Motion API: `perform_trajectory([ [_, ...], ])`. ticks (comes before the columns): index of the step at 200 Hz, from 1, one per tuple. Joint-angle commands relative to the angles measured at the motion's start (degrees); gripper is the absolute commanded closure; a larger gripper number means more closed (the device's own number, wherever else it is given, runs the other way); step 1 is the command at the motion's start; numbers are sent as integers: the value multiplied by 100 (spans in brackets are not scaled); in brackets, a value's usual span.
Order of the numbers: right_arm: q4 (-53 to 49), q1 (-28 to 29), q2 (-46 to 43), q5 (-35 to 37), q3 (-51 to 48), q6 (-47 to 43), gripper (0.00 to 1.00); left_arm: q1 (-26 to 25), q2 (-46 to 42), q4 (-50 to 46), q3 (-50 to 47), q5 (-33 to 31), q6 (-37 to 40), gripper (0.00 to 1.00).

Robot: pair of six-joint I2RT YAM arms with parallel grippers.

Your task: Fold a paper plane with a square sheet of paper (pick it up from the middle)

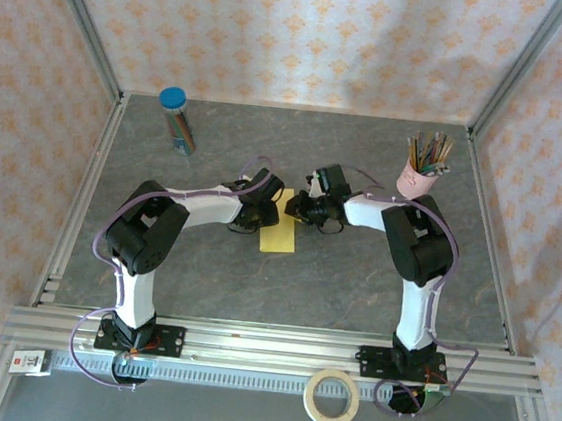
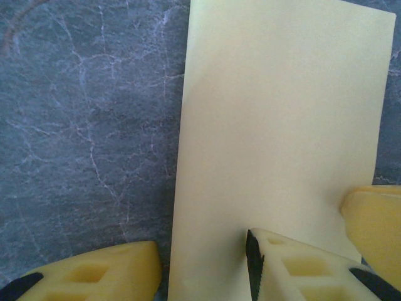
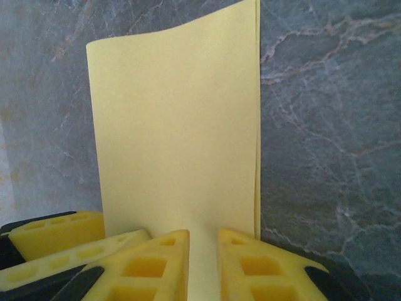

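1. Top external view: a grey table, with both arms reaching inward to meet at its centre.
2. Folded in half, the yellow square sheet of paper lies flat on the table between them.
3. On the left gripper, the jaws are partly open, one finger on the sheet and one on the table, likely pinning it.
4. On the right gripper, the jaws are narrow with the sheet's surface in the gap; whether they pinch it, I cannot tell.
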Motion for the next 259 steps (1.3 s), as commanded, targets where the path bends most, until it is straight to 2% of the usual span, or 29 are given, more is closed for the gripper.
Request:
perform_trajectory([
  [1, -407, 30, 222, 340, 45, -189, 82, -56, 995, 35, -429, 305, -91, 56],
  [48, -957, 36, 490, 937, -69, -342, 87, -54, 683, -3, -315, 232, -123, 56],
  [75, -1187, 31, 651, 1373, -110, -512, 89, -43, 15, -166, -130, -135, -176, 56],
  [115, -757, 29, 817, 1753, -585, -417, 93, 45, -958, -522, 165, -604, -39, 54],
  [129, -716, 29, 869, 1857, -682, -417, 93, 100, -1212, -357, 115, -489, -29, 54],
  [144, -776, 31, 922, 1905, -697, -507, 94, 137, -1413, 71, -28, -101, -13, 55],
  [160, -839, 34, 944, 2030, -723, -566, 94, 162, -1462, 732, -249, 604, -74, 61],
  [182, -931, 30, 936, 2071, -709, -586, 94, 173, -1252, 1445, -432, 1357, -258, 77],
  [217, -1044, 34, 963, 2062, -668, -568, 94, 241, -816, 1695, -449, 1681, -354, 100],
  [259, -1230, 30, 1040, 2106, -580, -615, 95, 477, -542, 1846, -621, 1806, -413, 100],
])
